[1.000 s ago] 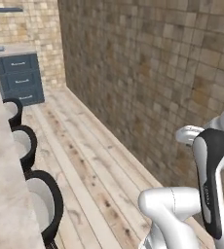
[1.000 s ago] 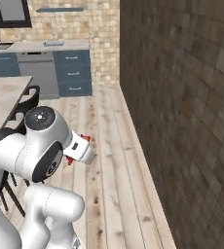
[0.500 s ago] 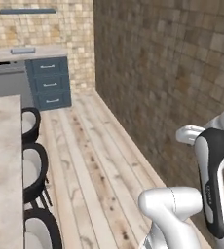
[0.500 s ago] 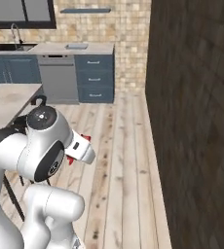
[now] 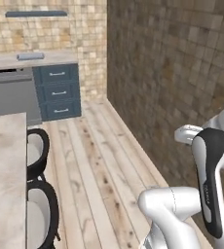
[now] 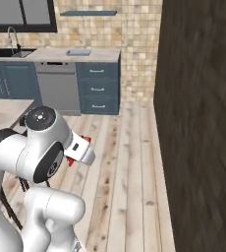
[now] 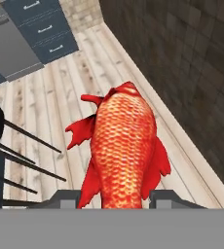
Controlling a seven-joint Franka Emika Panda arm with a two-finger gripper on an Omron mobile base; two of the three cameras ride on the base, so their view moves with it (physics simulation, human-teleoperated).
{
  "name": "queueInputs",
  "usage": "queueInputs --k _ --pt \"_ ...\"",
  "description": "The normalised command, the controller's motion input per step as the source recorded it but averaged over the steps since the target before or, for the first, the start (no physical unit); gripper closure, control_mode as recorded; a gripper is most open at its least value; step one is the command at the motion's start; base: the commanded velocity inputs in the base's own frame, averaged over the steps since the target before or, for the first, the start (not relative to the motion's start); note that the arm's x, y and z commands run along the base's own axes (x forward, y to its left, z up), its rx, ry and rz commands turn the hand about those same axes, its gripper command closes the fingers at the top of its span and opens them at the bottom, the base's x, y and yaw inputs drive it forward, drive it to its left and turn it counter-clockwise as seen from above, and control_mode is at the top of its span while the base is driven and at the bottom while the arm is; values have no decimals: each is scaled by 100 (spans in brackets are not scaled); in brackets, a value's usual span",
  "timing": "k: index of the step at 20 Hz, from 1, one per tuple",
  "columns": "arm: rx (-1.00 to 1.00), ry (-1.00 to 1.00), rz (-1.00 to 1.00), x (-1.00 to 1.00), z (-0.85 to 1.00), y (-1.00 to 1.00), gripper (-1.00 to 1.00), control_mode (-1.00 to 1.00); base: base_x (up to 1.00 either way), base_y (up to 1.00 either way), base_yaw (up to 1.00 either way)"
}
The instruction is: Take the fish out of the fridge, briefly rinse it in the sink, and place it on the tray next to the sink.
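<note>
The gripper (image 7: pixel 115 195) is clamped on the fish (image 7: pixel 124 146), carried above the wooden floor (image 5: pixel 99 165), so the fridge step looks done, while rinsing in the far-left sink (image 6: pixel 7 52) and placing on the tray (image 6: pixel 79 51) remain

A flat tray (image 5: pixel 30 56), seemingly, lies on the far counter (image 5: pixel 55 59).
</note>
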Motion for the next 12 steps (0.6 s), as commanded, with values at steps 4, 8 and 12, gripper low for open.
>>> queueInputs --k 4,8,12 --pt "0 0 0 0 0 0 100 100 100 0 6" --pt "0 0 0 0 0 0 100 100 100 3 3" --pt "0 0 0 0 0 0 100 100 100 4 3"
